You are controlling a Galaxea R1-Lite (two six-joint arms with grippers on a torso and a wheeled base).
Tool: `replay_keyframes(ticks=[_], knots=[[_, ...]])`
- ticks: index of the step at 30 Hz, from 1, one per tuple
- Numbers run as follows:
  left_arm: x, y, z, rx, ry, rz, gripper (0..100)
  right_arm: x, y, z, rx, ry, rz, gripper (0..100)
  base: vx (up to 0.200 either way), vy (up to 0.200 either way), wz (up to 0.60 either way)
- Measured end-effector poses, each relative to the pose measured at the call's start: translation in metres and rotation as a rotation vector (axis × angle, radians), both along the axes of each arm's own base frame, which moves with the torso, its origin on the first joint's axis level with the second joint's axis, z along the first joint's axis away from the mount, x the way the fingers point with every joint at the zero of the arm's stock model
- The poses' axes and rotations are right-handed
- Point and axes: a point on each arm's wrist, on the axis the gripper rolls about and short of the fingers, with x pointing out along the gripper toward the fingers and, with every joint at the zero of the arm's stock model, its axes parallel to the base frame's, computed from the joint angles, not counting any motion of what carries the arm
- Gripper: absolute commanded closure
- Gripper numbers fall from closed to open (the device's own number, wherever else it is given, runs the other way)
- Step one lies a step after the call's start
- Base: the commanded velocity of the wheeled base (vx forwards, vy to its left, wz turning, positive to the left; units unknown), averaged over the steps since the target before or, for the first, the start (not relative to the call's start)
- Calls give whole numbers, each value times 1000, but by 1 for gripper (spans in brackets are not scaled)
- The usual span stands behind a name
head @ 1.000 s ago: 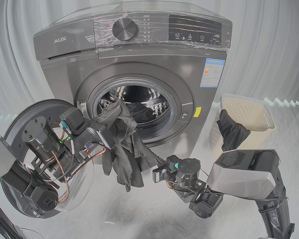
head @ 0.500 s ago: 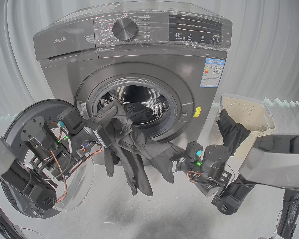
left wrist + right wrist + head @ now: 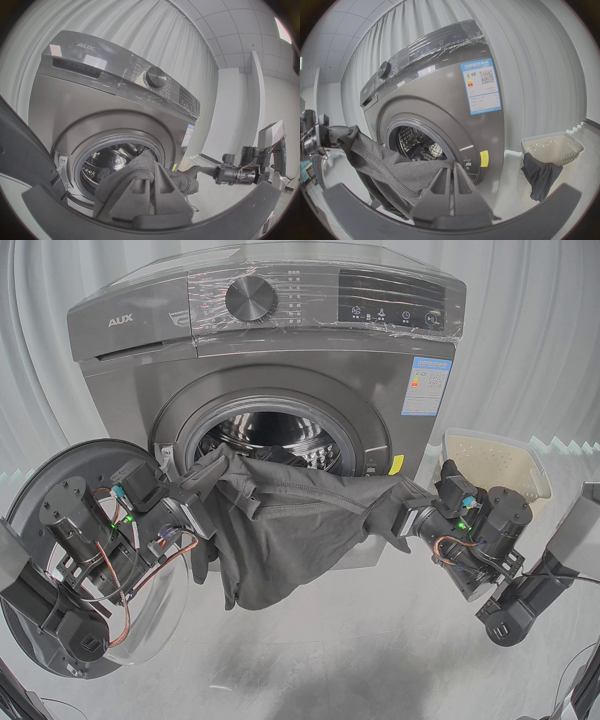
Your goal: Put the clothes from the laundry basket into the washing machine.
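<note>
A dark grey garment [image 3: 294, 521] hangs spread out in front of the washing machine's [image 3: 262, 365] open drum [image 3: 275, 430]. My left gripper [image 3: 215, 468] is shut on its left end, at the drum's left rim. My right gripper [image 3: 392, 505] is shut on its right end, to the right of the drum's rim. The left wrist view has the fingers [image 3: 162, 190] pinching cloth [image 3: 125, 179]. In the right wrist view the garment [image 3: 393, 168] runs from my gripper [image 3: 452, 176] towards the other arm. Another dark cloth [image 3: 281, 455] lies inside the drum. A dark garment [image 3: 540, 178] drapes over the laundry basket's [image 3: 553, 147] rim.
The round door [image 3: 81, 465] stands swung open at the left, behind my left arm. The beige basket [image 3: 500, 459] sits on the floor right of the machine, just behind my right wrist. Pale curtains hang behind. Bare grey floor [image 3: 350, 646] lies in front.
My right gripper has moved up and to the right with one end of the garment, pulling the hanging bundle out into a wide sheet. My left gripper has barely shifted.
</note>
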Motion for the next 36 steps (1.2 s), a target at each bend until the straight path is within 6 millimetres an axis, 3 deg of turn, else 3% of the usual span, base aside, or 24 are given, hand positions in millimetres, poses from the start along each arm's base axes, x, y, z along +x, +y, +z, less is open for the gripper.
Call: replay_keyframes(ticks=[13,36], knots=[[-1,5,-10,20,39,17,100,-18,-10,40,80,-102,9,100,0,0,0],[6,28,-6,12,25,102,100,-33,-1,55,105,-143,52,100,0,0,0]])
